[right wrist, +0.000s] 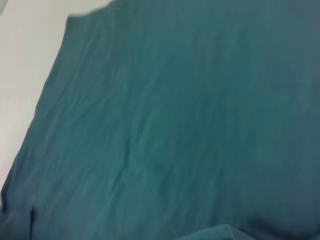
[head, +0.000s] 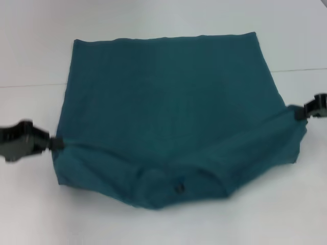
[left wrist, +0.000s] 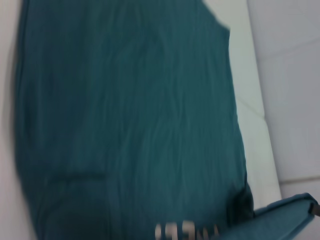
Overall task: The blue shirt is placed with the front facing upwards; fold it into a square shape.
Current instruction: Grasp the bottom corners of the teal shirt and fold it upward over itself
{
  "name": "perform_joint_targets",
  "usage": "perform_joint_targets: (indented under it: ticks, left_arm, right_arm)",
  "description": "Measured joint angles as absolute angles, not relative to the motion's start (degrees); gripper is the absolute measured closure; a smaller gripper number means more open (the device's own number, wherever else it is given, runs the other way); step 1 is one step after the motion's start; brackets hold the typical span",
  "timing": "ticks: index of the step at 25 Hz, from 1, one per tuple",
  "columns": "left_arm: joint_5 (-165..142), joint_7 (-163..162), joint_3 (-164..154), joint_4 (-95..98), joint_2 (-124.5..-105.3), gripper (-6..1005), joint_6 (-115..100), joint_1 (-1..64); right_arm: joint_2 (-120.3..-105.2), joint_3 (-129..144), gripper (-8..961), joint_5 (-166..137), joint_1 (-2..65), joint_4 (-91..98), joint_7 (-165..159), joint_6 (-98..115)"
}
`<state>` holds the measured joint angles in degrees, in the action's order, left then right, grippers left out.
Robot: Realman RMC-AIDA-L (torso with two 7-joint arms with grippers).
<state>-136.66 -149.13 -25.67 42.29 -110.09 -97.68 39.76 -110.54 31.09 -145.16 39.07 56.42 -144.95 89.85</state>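
Left wrist view: blue shirt (left wrist: 130, 125), cream lettering unreadable.

Seen only at the head view's side edges: left claw (head: 55, 143), black and blocky, with chunky angular housing narrowing to a slim dark tip. Right claw (head: 301, 113), also black, smaller in view, with a stubby jointed shape. No cables, screws or markings made out on either.
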Motion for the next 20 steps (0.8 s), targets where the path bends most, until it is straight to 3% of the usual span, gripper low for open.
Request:
perform_joint_targets:
  ticks: [9,20]
  left_arm:
    - [-141.01,-153.83,-31.55,39.15,-107.66,996,-83.75,48.28]
    - [-142.64,-154.44,-43.13,34.92,-110.54,997,-62.85,50.21]
  right_arm:
    - [-111.01,32.61,921,-143.98,41.98,54.12,-148.63,77.64]
    - [-111.97,42.24,915,-147.79,44.96,44.11,-150.78,60.01]
